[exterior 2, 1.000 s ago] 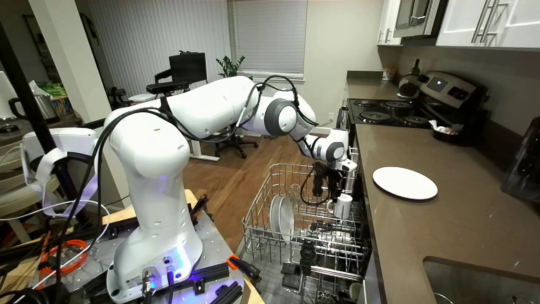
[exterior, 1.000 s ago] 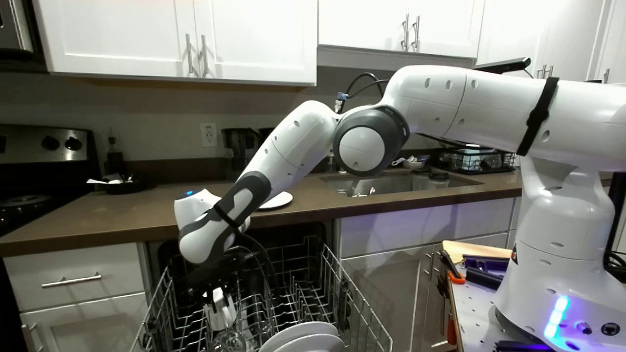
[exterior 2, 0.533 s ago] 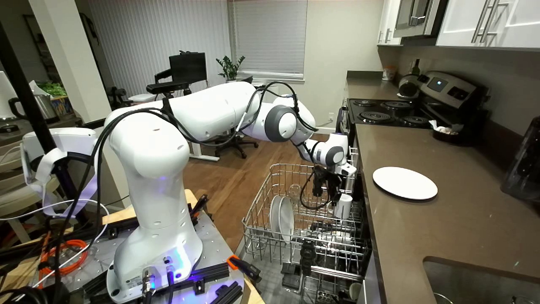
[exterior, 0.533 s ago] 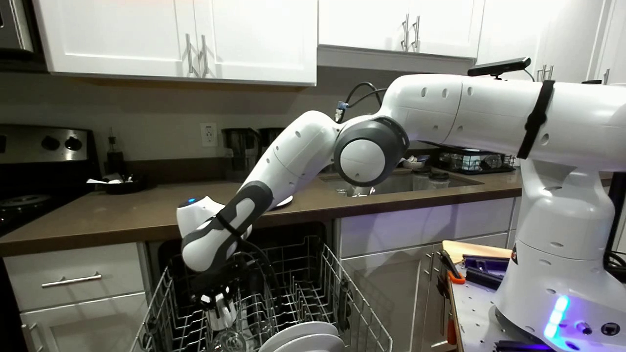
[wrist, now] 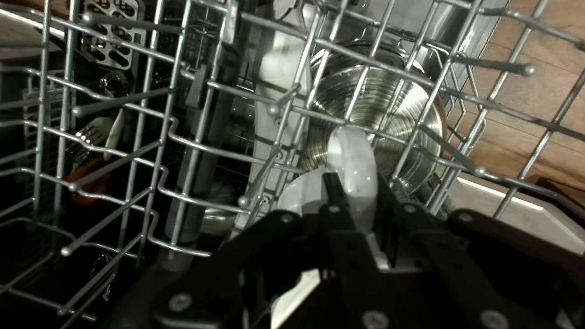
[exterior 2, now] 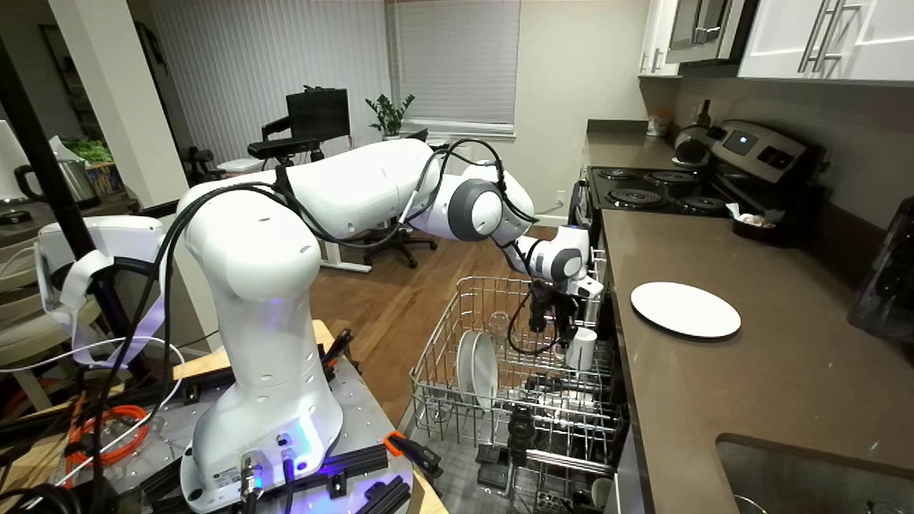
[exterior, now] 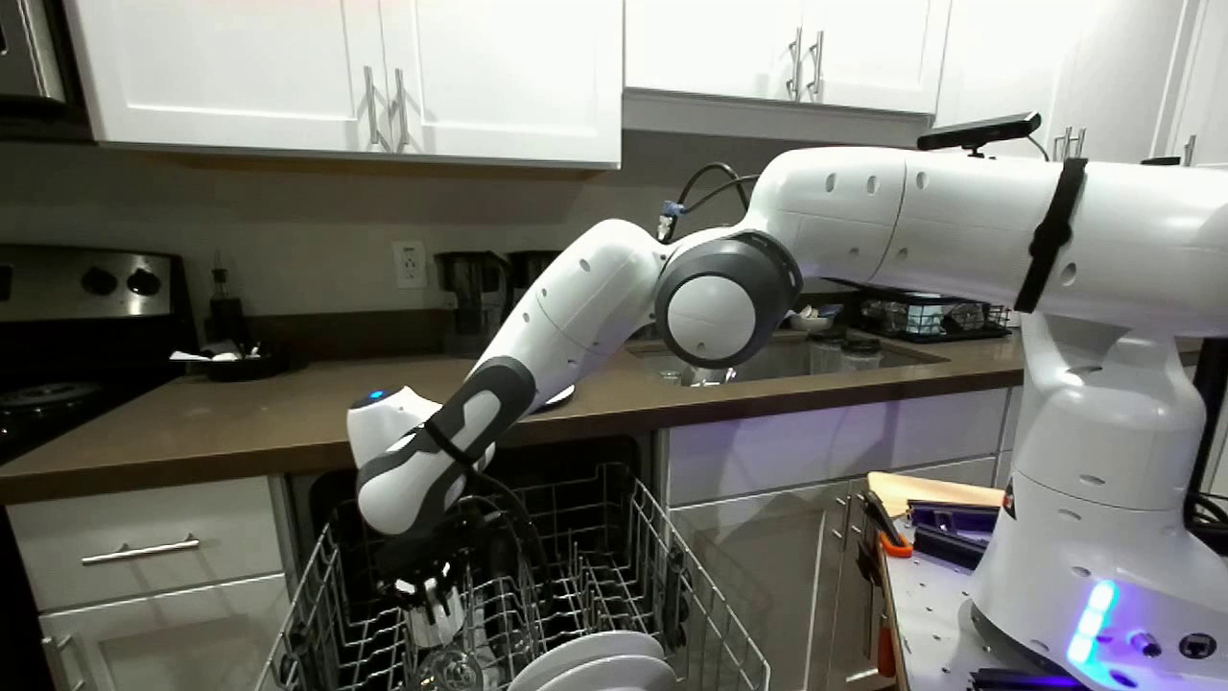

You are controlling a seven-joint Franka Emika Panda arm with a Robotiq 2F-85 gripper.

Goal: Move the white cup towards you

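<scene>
Blk gripper (wrist: 361, 185) is narrowly straddling wht cyl. ceramic-looking cup (exterior 2: 582, 348) handle (wrist: 356, 165); can't tell if clamping. Best be squeezing b4 lifting.

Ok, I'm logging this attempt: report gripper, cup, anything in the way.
Gripper astride handle, clamping unclear. White cup in dishwasher rack. Wire tines close by, possible snag.

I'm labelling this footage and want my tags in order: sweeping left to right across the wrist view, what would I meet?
Shiny metal fork → long pale strip with small round fittings → glossy white cup's curved handle → brown wooden floor.
</scene>
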